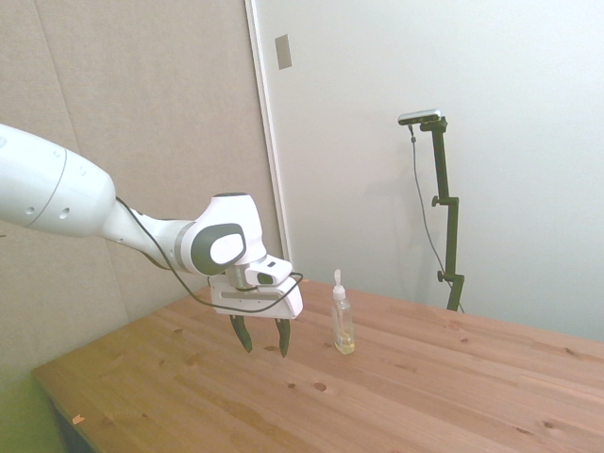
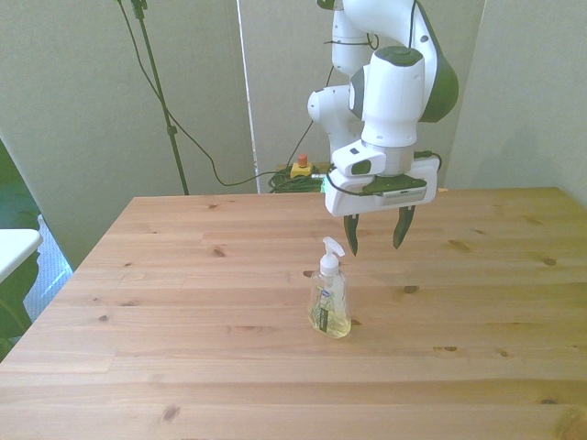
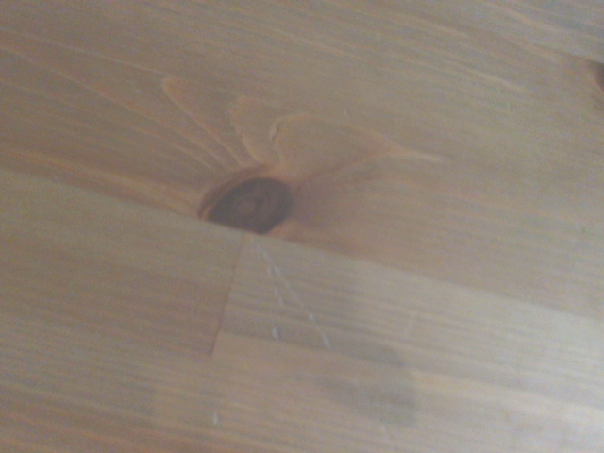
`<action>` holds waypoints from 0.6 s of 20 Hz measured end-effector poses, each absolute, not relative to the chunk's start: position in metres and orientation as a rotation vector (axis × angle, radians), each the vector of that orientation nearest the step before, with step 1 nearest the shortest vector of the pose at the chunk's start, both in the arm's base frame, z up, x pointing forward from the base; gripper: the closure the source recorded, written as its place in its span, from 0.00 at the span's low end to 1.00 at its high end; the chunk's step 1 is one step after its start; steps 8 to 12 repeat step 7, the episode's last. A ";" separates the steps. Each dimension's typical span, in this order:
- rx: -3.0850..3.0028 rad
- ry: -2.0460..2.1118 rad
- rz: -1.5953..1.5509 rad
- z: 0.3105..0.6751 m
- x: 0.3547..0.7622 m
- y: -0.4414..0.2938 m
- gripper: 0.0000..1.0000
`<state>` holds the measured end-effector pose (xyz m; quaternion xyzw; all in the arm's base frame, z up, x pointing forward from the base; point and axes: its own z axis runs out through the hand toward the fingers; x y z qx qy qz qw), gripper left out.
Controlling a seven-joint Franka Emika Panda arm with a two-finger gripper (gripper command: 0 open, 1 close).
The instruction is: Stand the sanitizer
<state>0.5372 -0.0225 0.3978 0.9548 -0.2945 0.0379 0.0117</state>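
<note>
Pale walls backed the wooden counter. From the side, we saw the sanitizer upright, apart from the open, empty claw hovering left of it. In front, the sanitizer stood mid-counter; a sideways swing might topple it. The wrist showed only a knot.

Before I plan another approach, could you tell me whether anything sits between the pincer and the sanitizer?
Nothing visible does. The pincer hangs open above the table, empty, apart from the sanitizer, which already stands upright; only bare wood lies between them.
</note>
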 end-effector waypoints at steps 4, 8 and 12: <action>2.972 -0.953 0.123 0.405 0.502 -0.017 0.00; 2.966 -0.972 0.131 0.408 0.476 -0.016 0.00; 2.966 -0.972 0.131 0.408 0.476 -0.016 0.00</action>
